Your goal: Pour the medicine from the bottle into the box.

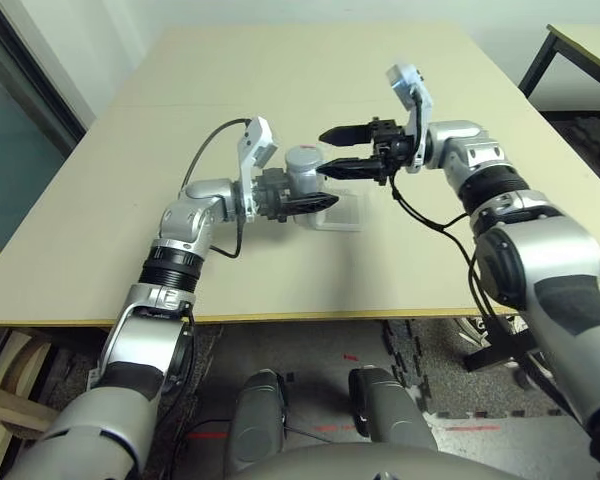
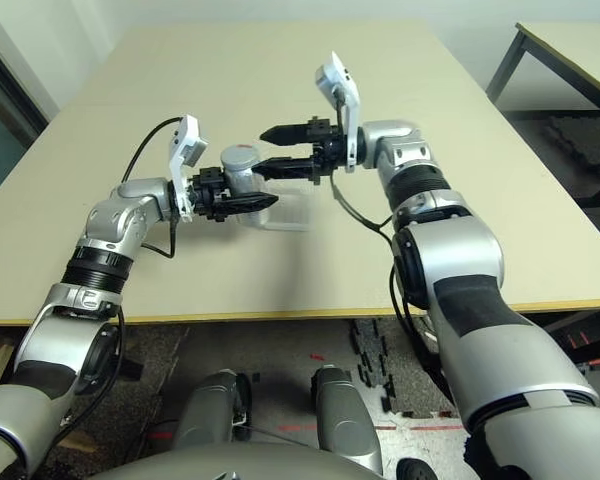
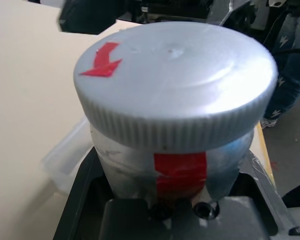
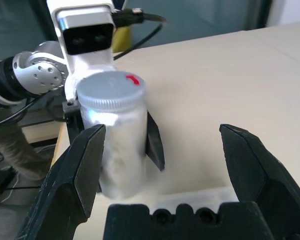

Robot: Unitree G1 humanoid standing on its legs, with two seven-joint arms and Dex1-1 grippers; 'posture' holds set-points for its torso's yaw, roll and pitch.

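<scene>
Two hands meet over the middle of the pale worktop (image 1: pixel 130 200), pointing at each other. The left hand (image 1: pixel 315 203) is clamped on the bottle (image 1: pixel 302 170), a small silver-grey cylinder with a red label band and a round ribbed grey cap (image 3: pixel 175 82) that carries a red arrow mark on top. The bottle stands upright in that grip with its cap on, held by its body so the cap rises clear above the black fingers (image 2: pixel 248 203). In the right wrist view the bottle (image 4: pixel 117 140) shows against the left arm's white camera housing (image 4: pixel 87 35). The right hand (image 1: pixel 332 150) sits just beside the bottle on its far right side, at about cap height, its two black fingers (image 4: pixel 72 180) spread wide with nothing between them and not touching the bottle. The box (image 1: pixel 338 212), a shallow clear plastic tray with rounded corners, lies flat on the worktop directly below and slightly right of the left hand's fingertips. Whether any medicine lies in the box cannot be made out. Another table (image 1: pixel 580 50) stands at the far right.
</scene>
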